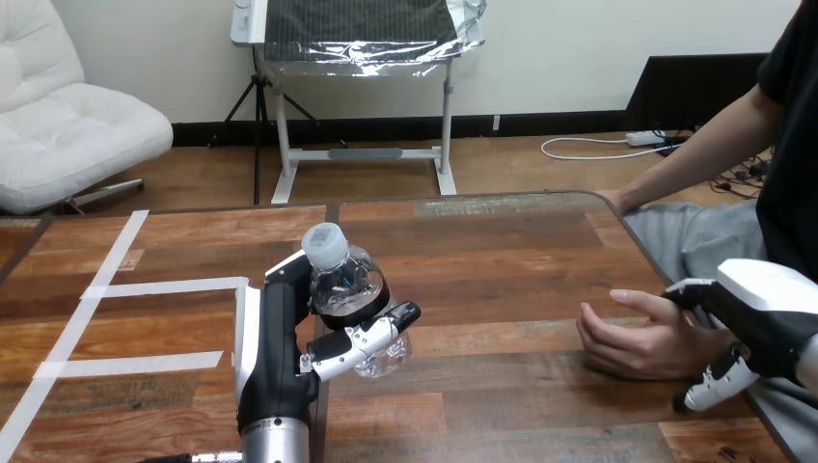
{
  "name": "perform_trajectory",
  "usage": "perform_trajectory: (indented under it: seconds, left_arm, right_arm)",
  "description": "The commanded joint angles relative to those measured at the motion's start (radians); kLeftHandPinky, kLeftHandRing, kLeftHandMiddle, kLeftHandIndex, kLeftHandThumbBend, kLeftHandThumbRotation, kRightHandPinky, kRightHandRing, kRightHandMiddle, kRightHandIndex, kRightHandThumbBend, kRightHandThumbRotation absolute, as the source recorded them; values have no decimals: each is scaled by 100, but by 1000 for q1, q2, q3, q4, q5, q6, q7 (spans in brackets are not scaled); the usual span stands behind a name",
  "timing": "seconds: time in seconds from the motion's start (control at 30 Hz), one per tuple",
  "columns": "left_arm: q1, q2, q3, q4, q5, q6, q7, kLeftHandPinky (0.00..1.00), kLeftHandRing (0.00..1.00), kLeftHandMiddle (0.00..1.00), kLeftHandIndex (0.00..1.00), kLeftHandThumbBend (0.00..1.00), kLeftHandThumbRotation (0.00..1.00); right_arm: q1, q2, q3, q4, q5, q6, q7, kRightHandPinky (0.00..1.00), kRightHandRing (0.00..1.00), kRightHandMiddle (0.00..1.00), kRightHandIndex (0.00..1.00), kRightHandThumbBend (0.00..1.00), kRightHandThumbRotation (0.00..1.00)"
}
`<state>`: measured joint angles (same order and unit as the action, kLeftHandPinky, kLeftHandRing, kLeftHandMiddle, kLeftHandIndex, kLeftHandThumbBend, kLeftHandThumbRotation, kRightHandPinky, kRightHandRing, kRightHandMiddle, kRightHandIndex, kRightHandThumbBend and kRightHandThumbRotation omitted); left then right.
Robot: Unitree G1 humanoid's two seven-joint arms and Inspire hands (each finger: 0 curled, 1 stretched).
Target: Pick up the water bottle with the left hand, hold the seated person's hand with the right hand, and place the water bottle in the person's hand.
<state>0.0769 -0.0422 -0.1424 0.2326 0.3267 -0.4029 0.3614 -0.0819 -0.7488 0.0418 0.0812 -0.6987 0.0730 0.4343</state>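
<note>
A clear water bottle [352, 285] with a white cap stands left of the table's middle, leaning slightly. My left hand [280, 338] is shut on it, with the fingers [371, 340] wrapped round its lower part. The person's hand [632, 336] rests on the table at the right, thumb up and fingers loosely curled. My right hand [762, 313] is at that hand's wrist, one finger over the wrist and others [714, 381] curled under it. A stretch of bare table separates the bottle from the person's hand.
White tape lines [159, 287] mark the wooden table [502, 251] at the left. The person's other hand [617, 200] rests on the table's far right corner. The table's right edge runs just beside my right hand.
</note>
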Motion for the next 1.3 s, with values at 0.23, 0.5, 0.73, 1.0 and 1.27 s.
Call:
perform_trajectory:
  seconds: [0.23, 0.5, 0.73, 1.0, 1.27]
  left_arm:
    - [-42, -6, 4, -76, -2, -40, 0, 39, 42, 45, 47, 68, 0]
    - [-38, -4, 3, -82, -4, -43, -5, 39, 42, 45, 47, 68, 0]
    - [-36, -1, 2, -82, 6, -50, -1, 39, 42, 44, 47, 67, 0]
    - [-35, -1, 1, -80, 12, -52, 3, 39, 41, 44, 47, 67, 0]
    - [-32, -3, -1, -86, 18, -47, 5, 39, 41, 44, 47, 68, 0]
  right_arm:
    - [-121, -41, 49, 64, -36, 24, 21, 79, 86, 86, 83, 77, 0]
    - [-134, -42, 68, 90, -51, 41, 21, 78, 85, 86, 83, 77, 0]
    - [-148, -45, 84, 119, -62, 45, 17, 78, 85, 86, 82, 76, 0]
    - [-158, -47, 92, 148, -66, 38, 7, 79, 85, 85, 82, 75, 0]
    - [-170, -49, 104, 177, -78, 40, 2, 79, 85, 85, 82, 75, 0]
